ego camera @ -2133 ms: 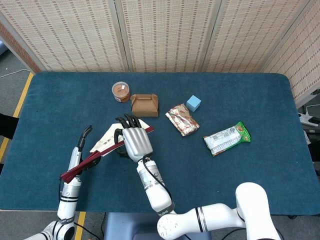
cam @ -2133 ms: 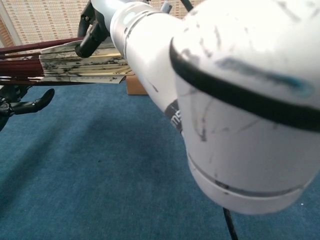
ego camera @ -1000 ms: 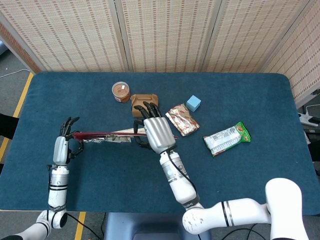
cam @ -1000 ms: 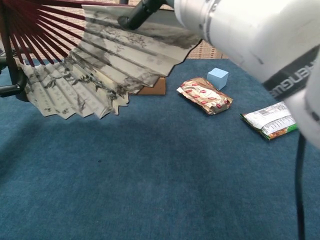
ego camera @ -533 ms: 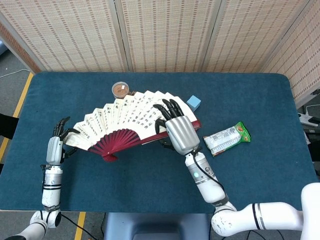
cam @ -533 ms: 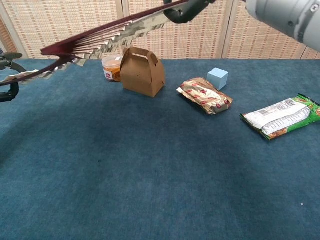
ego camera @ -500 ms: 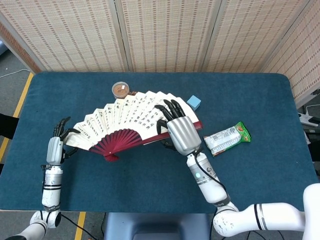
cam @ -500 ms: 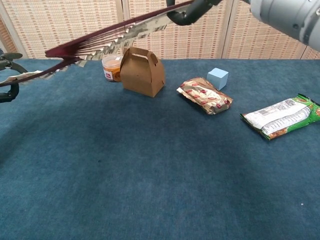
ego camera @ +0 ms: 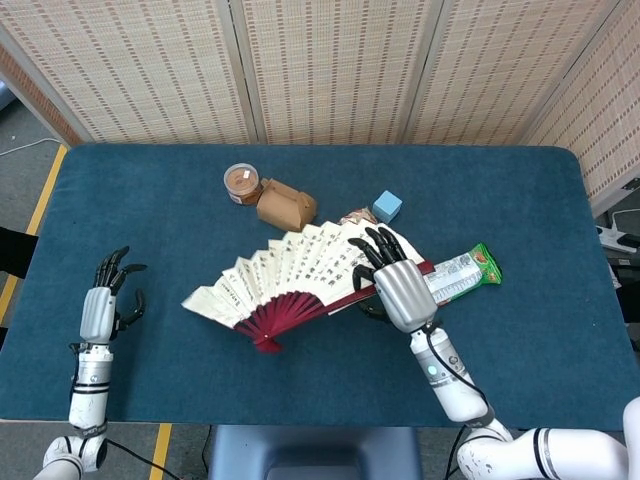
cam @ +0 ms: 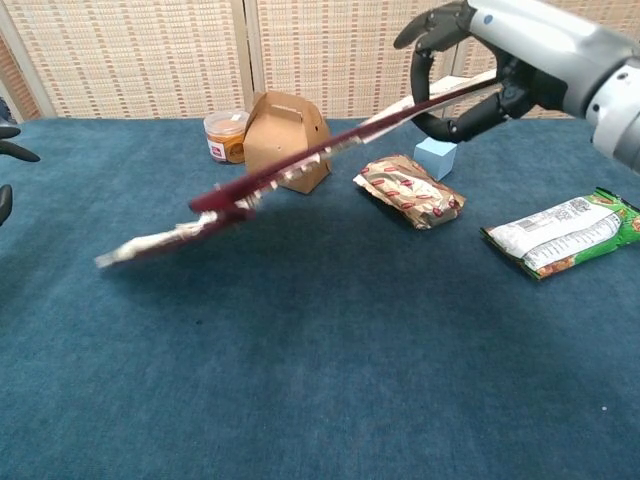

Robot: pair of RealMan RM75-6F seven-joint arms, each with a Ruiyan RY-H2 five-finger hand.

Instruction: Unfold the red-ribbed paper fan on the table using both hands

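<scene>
The paper fan (ego camera: 300, 272) is spread wide, with white lettered leaf and red ribs meeting at the pivot (ego camera: 266, 342). My right hand (ego camera: 396, 282) grips its right end rib. In the chest view the fan (cam: 300, 165) shows edge-on, held off the table and sloping down to the left from my right hand (cam: 480, 70). My left hand (ego camera: 106, 298) hovers at the table's left side, fingers apart, holding nothing, well clear of the fan's left edge.
A brown paper box (ego camera: 285, 205) leans tilted behind the fan, beside a small jar (ego camera: 241, 183). A blue cube (ego camera: 387, 207), a foil packet (cam: 408, 192) and a green snack packet (cam: 560, 230) lie to the right. Blue cloth covers the table (ego camera: 520, 190).
My left hand has let go of the fan's left end and drawn back to the left. The right hand carried the open fan rightward and nearer. The brown box has tipped.
</scene>
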